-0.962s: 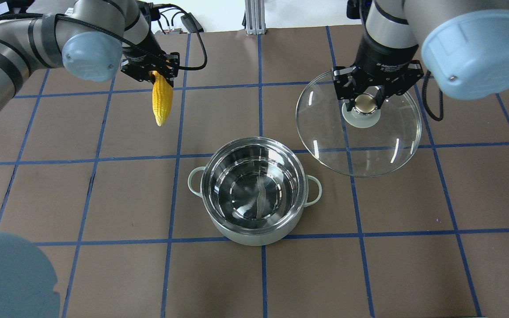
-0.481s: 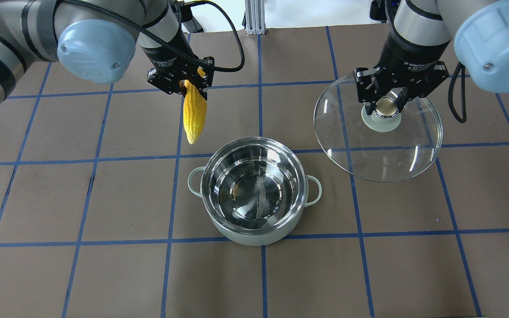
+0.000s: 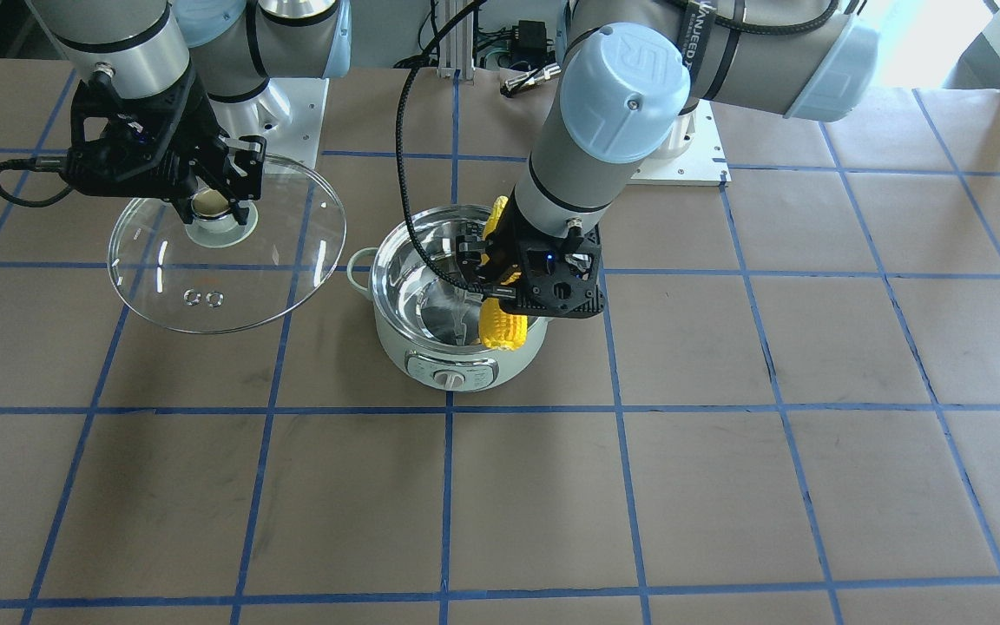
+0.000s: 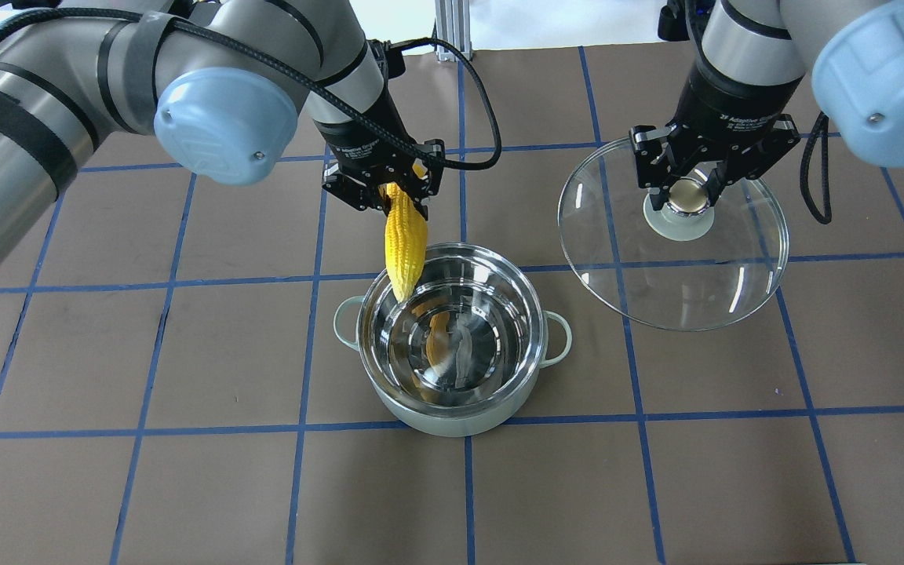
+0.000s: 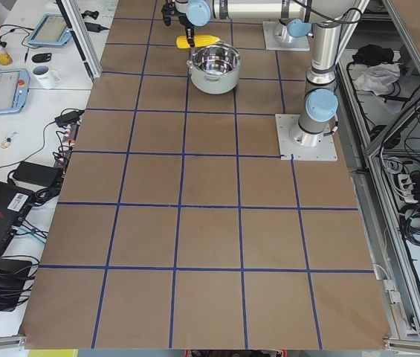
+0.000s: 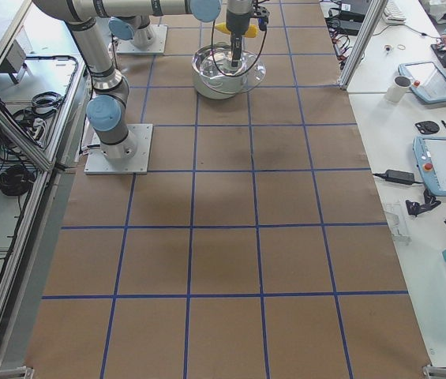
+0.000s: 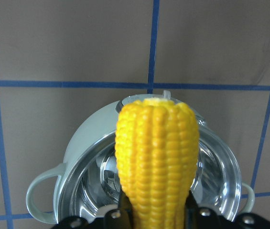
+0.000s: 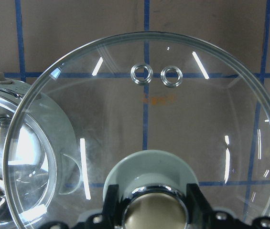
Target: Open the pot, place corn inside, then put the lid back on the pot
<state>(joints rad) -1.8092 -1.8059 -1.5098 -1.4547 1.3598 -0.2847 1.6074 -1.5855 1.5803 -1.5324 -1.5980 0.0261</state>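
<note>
The mint-green pot [image 4: 452,412] stands open on the table, its steel inside bare; it also shows in the front view [image 3: 430,360] and left wrist view [image 7: 84,152]. My left gripper [image 4: 386,188] is shut on the yellow corn [image 4: 405,243], which hangs tip-down over the pot's back-left rim; the corn shows in the front view [image 3: 500,325] and left wrist view [image 7: 156,157]. My right gripper [image 4: 687,192] is shut on the gold knob of the glass lid [image 4: 679,290], held in the air right of the pot; the lid shows in the front view [image 3: 231,286] and right wrist view [image 8: 173,119].
The table [image 4: 185,486] is brown paper with a blue tape grid. The left arm's black cable [image 4: 468,161] loops beside the corn. Arm base plates [image 3: 691,165] lie at the robot's side. Side benches hold tablets and a mug [image 5: 44,74].
My left gripper has carried the corn rightward and toward the pot, from the table's left to above the pot's rim. The right gripper with the lid shifted right early, then held still.
</note>
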